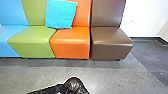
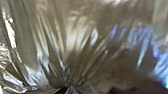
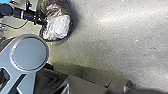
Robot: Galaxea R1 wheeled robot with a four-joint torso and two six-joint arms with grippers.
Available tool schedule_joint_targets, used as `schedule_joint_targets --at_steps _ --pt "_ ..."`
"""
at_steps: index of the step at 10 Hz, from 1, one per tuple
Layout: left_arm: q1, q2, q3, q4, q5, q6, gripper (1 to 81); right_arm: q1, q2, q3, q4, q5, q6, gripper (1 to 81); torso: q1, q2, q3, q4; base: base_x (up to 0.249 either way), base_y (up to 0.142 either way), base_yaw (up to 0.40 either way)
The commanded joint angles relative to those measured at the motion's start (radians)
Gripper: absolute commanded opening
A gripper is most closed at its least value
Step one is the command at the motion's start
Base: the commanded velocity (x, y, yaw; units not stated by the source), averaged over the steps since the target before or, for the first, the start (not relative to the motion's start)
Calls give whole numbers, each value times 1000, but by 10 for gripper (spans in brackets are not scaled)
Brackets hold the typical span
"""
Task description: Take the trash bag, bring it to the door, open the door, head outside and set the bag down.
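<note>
At the bottom of the head view, my left gripper (image 1: 62, 87) meets the shiny black trash bag (image 1: 75, 85). Pleats of the trash bag (image 2: 80, 50) run together to a tight point in the left wrist view, where my left gripper is shut on it. In the right wrist view the trash bag (image 3: 56, 27) hangs bulging from my left gripper (image 3: 43, 22), with pale, crumpled contents showing through. The bag's lower end is cut off in the head view.
A row of blue, green, orange and brown seats (image 1: 111, 42) stands along the wall ahead, with a turquoise cushion (image 1: 60, 13) on it. Grey floor (image 1: 120, 77) lies before the seats and continues past the brown one toward a white wall (image 1: 146, 15) at the right.
</note>
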Motion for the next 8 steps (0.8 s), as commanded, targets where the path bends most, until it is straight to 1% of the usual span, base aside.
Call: schedule_joint_targets --at_steps 1,2,3,5,8 --pt "-82 -8 0 -3 57 -5 811 59 -65 24 21 -78 2 811 63 -51 -91 0 0 0 0" --pt "-74 -8 0 -3 57 -5 811 59 -65 22 23 -78 2 811 20 -12 -30 0 0 0 0" --pt "-67 -9 0 -3 56 -5 811 59 -65 21 23 -78 2 811 36 -15 -54 0 0 0 0" --pt "-54 -9 -21 -3 54 -5 811 59 -61 21 23 -78 2 811 47 -22 -69 0 0 0 0" --pt "-33 -8 -60 -6 54 1 811 60 -59 22 23 -78 3 811 47 -23 -67 0 0 0 0"
